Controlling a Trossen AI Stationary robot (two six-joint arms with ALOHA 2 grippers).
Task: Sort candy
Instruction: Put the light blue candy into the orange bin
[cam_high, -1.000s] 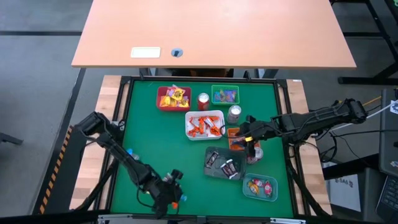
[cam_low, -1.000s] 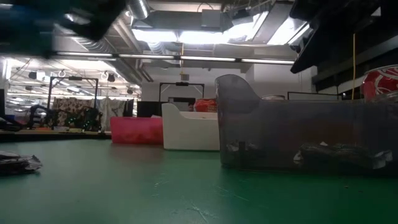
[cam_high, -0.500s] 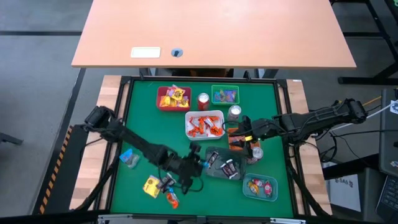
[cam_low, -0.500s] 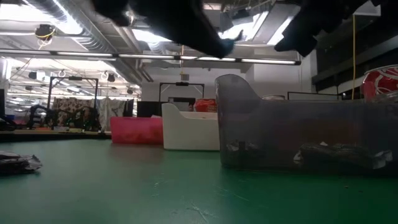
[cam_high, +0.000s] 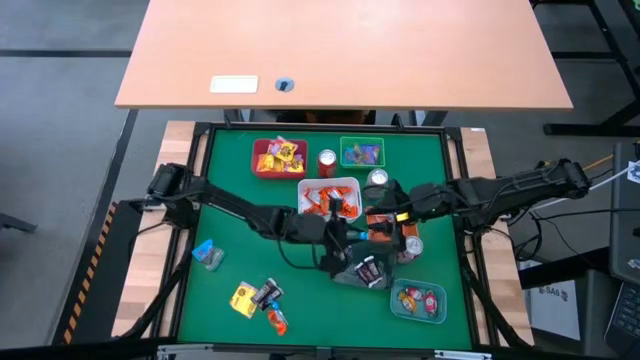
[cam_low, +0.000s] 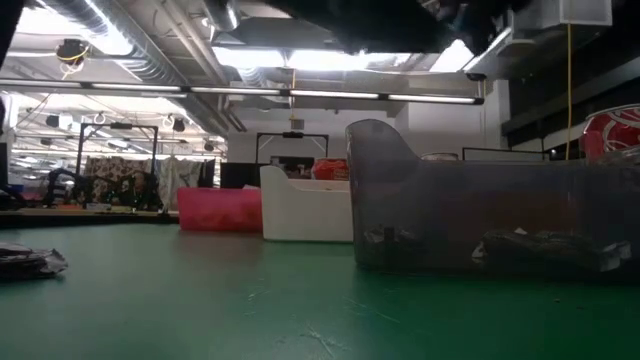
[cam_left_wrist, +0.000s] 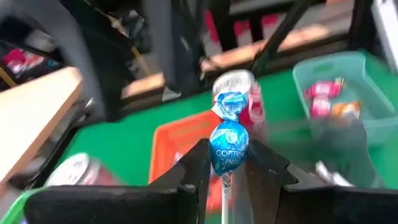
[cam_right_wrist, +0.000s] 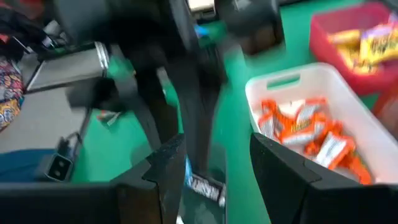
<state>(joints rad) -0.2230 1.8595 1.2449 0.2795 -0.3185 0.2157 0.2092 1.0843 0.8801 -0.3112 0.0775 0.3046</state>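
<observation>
My left gripper (cam_high: 337, 240) is shut on a blue-wrapped lollipop (cam_left_wrist: 228, 146) and hovers by the left end of the grey tray (cam_high: 372, 275). The orange tray (cam_left_wrist: 180, 140) and the teal tray (cam_left_wrist: 329, 74) lie beyond it in the left wrist view. My right gripper (cam_high: 386, 206) is open and holds nothing, above the gap between the white tray (cam_high: 329, 200) and the orange tray (cam_high: 380, 228). Loose candy lies on the green mat: a blue piece (cam_high: 207, 254) and a small yellow, dark and orange cluster (cam_high: 257, 298). My left gripper pinches the lollipop's round blue head (cam_left_wrist: 228, 155) between its two fingertips (cam_left_wrist: 199, 163). The twisted wrapper end (cam_left_wrist: 231, 102) sticks out past the tips, and the white stick (cam_left_wrist: 224, 200) runs back between the fingers. The fingers come from the table's left, almost level. The lollipop is lifted clear.
A red tray (cam_high: 279, 157) and a green tray (cam_high: 361, 153) stand along the far edge with a red soda can (cam_high: 327, 161) between them. A silver can (cam_high: 377, 181) stands beside the white tray, another can (cam_high: 410, 245) right of the orange tray. The mat's left half has free room.
My left gripper has swung up from the table's near edge toward the middle and right, carrying the blue lollipop, and has tipped from pointing down to almost level. The loose candy it was over stays on the mat. My right gripper has risen a little.
</observation>
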